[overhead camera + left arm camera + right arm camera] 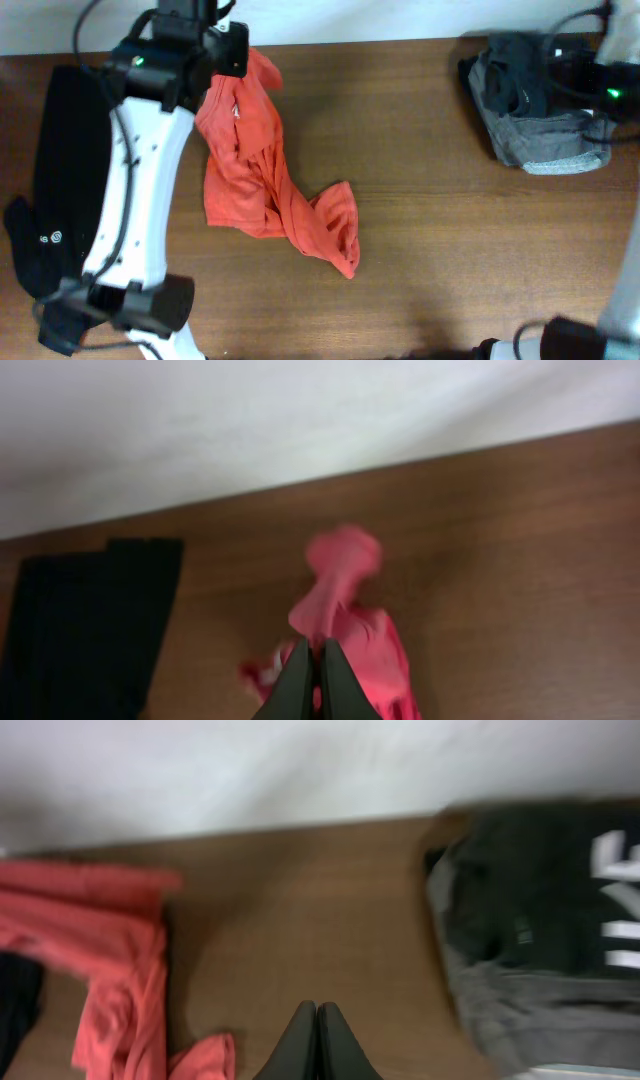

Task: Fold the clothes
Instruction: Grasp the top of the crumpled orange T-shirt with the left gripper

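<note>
While the left gripper pinches the far end of the crumpled orange-red cotton T-shirt, its length trails diagonally across the brown wooden table; the right gripper, clenched empty, hangs well apart.

Brown wood-grain worktop. On it: orange-red T-shirt, crumpled, left of centre, running diagonally from the back edge toward the middle. Long black garment flat along the left side. Dark grey garment bunched at back right, well apart from the shirt.
</note>
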